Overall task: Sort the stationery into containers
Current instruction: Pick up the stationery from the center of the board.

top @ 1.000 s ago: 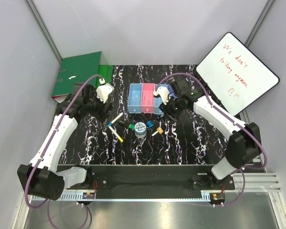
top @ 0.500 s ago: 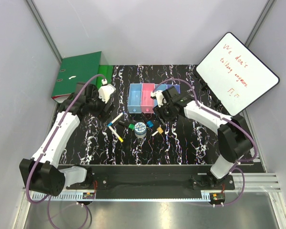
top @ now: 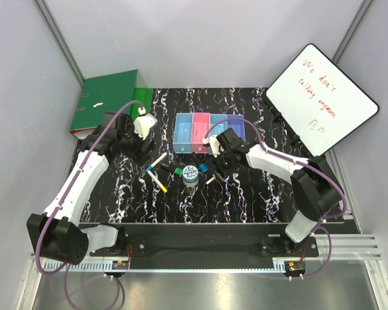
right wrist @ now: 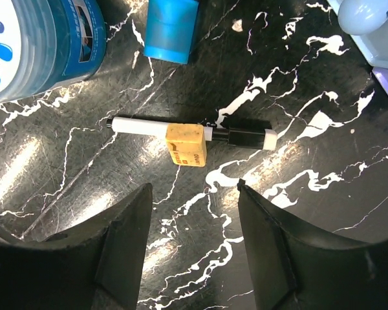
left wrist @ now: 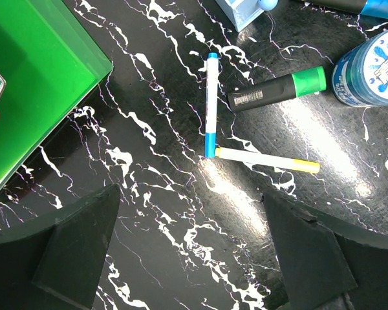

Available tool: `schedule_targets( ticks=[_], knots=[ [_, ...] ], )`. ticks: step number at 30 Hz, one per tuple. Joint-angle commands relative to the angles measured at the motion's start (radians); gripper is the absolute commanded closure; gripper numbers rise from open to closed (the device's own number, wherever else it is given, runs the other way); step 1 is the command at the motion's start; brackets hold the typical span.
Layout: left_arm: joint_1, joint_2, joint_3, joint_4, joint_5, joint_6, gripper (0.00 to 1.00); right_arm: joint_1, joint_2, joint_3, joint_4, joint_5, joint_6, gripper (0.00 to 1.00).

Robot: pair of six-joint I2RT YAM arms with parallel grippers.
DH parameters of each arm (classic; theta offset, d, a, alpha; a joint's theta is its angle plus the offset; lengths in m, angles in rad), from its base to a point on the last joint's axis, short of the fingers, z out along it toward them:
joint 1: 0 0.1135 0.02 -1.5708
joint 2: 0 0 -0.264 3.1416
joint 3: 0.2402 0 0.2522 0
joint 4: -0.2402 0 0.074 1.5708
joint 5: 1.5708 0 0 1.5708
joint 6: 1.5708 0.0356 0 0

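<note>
Left spread wide, right only part open, left tool (left wrist: 193,248) and right tool (right wrist: 197,242) overhang slim cylindrical markers (left wrist: 211,103).

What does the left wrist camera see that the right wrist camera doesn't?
Only the left wrist view shows the green binder, a blue-capped marker, a yellow-capped marker and a black marker with a green cap. Only the right wrist view shows a white-and-black pen with an orange block at its middle, and a blue piece. Both show the round blue jar on the black marbled table.
</note>
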Motion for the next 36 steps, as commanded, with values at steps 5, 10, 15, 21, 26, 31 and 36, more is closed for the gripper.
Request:
schedule_targets(
  ticks=[5,10,15,21,26,31,36],
  knots=[
    [-0.004,0.0,0.001,0.038,-0.016,0.001,0.01,0.026,0.015,0.009,0.066,0.009,-0.007,0.36],
    [-0.004,0.004,-0.002,0.042,-0.018,0.01,0.01,0.038,0.044,0.012,0.088,0.009,0.004,0.36],
    [-0.004,0.001,-0.011,0.049,-0.012,0.019,0.01,0.044,0.085,0.041,0.097,0.024,-0.002,0.36],
    [-0.002,-0.007,-0.042,0.064,-0.01,0.03,0.01,0.047,0.119,0.067,0.1,0.036,0.001,0.42],
    [-0.002,-0.009,-0.057,0.075,-0.015,0.036,0.01,0.055,0.127,0.077,0.1,0.055,0.004,0.63],
    [-0.002,-0.013,-0.057,0.078,-0.013,0.036,0.01,0.066,0.116,0.07,0.097,0.07,-0.004,0.84],
    [-0.002,-0.019,-0.053,0.078,-0.016,0.032,0.01,0.079,0.081,0.072,0.074,0.094,-0.025,0.95]
  ],
)
